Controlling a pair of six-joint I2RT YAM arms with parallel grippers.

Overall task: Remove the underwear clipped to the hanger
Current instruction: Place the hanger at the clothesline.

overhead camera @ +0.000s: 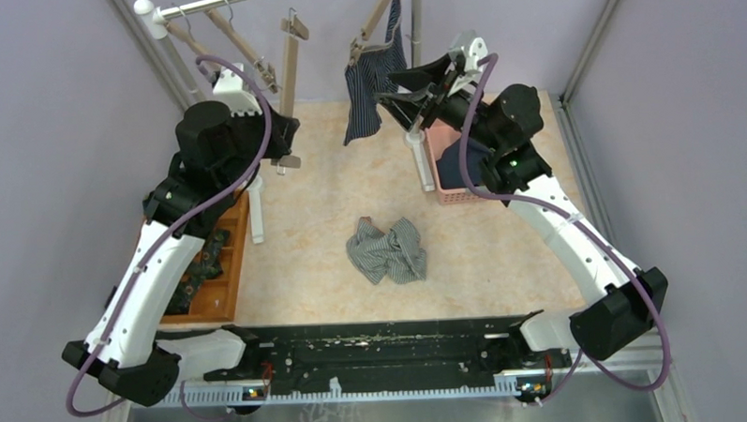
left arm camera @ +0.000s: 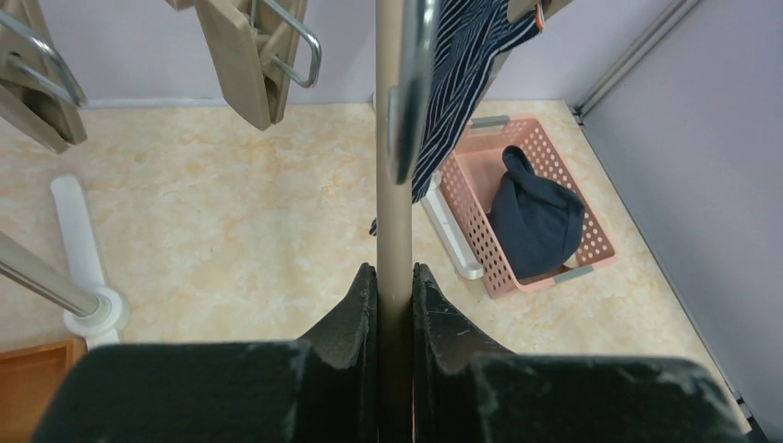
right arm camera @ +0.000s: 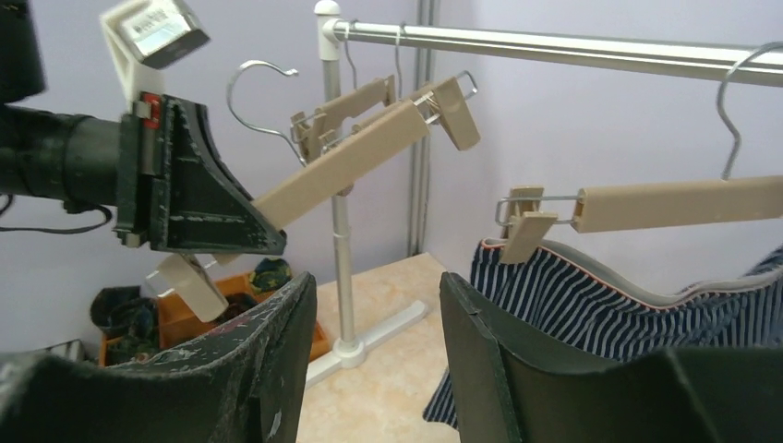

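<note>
The dark-blue pinstriped underwear [overhead camera: 365,89] hangs clipped to a beige hanger [overhead camera: 374,19] on the rail; it also shows in the right wrist view [right arm camera: 591,305] under its hanger [right arm camera: 674,203]. My right gripper [overhead camera: 389,87] [right arm camera: 379,286] is open and empty, right beside the garment's waistband. My left gripper [overhead camera: 278,130] [left arm camera: 394,272] is shut on the bar of an empty beige hanger [left arm camera: 394,185] [overhead camera: 290,78]. The grey-white striped underwear [overhead camera: 387,251] lies crumpled mid-table. The navy underwear [left arm camera: 536,217] lies in the pink basket [left arm camera: 591,235]. The black one is out of view.
Further empty clip hangers [overhead camera: 242,47] hang on the rail [right arm camera: 554,44] at the left. The rack's white feet [overhead camera: 255,210] and posts stand on the table. A wooden tray [overhead camera: 224,282] with dark rolled bundles sits at the left edge. Purple walls close in all around.
</note>
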